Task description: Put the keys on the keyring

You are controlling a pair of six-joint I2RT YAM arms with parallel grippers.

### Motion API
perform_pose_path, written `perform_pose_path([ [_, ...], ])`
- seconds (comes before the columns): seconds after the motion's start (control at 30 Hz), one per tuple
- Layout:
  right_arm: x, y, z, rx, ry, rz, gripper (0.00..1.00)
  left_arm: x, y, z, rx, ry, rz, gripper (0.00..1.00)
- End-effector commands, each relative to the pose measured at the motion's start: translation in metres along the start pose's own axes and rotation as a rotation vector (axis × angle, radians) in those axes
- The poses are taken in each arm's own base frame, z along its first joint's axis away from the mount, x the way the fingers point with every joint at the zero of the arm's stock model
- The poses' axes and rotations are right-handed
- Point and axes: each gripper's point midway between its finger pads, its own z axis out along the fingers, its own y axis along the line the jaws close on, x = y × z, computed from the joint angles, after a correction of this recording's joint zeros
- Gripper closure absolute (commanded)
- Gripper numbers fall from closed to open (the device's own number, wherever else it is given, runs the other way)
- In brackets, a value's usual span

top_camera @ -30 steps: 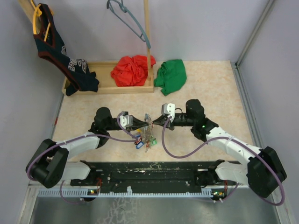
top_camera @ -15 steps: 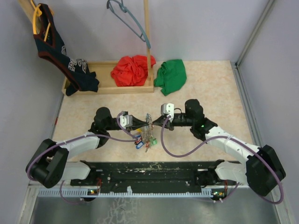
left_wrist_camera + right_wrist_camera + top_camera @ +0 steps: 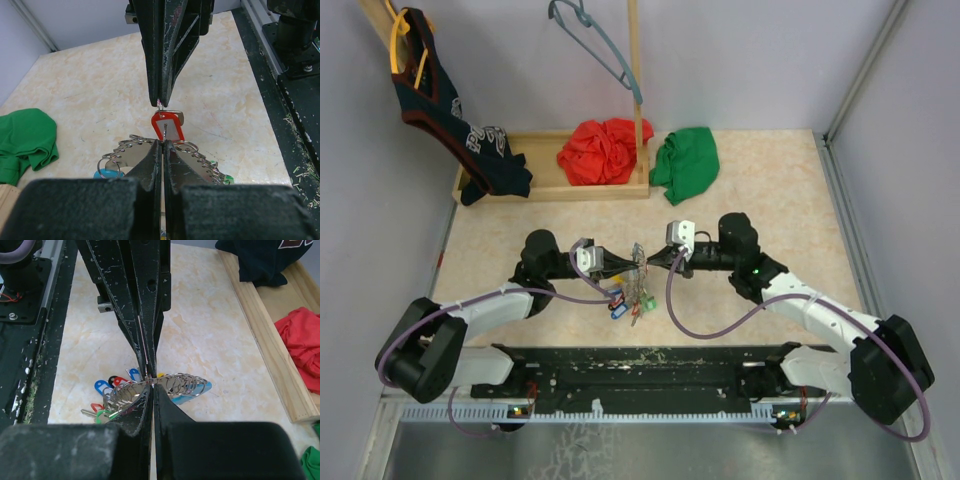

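The two grippers meet tip to tip above the middle of the table. My left gripper (image 3: 628, 264) (image 3: 164, 143) is shut on the keyring (image 3: 127, 150), a metal loop strung with several small rings and a light blue part (image 3: 197, 394). From the other side my right gripper (image 3: 651, 262) (image 3: 152, 383) is shut on the same keyring (image 3: 182, 382). A red tag (image 3: 168, 126) hangs between the two sets of tips. The keys (image 3: 631, 301) (image 3: 107, 392), with blue, red and green tags, dangle below the loop, just over the tabletop.
At the back stands a wooden tray (image 3: 542, 190) with a red cloth (image 3: 603, 150), and a green cloth (image 3: 687, 160) lies beside it. A dark shirt (image 3: 455, 125) and a blue-grey hanger (image 3: 595, 40) hang on a wooden rack (image 3: 635, 60). The black base rail (image 3: 640, 365) runs along the near edge.
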Motion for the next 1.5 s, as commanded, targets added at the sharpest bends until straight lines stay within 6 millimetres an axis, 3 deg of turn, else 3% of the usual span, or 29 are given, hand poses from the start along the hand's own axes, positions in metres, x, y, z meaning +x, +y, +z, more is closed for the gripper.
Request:
perform_pose_path([
  [0.0, -0.022, -0.002, 0.001, -0.005, -0.055, -0.052, 1.0, -0.018, 0.006, 0.0, -0.007, -0.047, 0.064, 1.0],
  [0.73, -0.017, -0.001, 0.006, -0.036, -0.043, -0.022, 1.0, -0.019, 0.004, 0.001, 0.003, -0.051, 0.06, 1.0],
  [1.47, -0.024, 0.001, 0.016, -0.024, -0.066, -0.034, 1.0, -0.021, 0.001, 0.002, 0.028, -0.065, 0.051, 1.0],
])
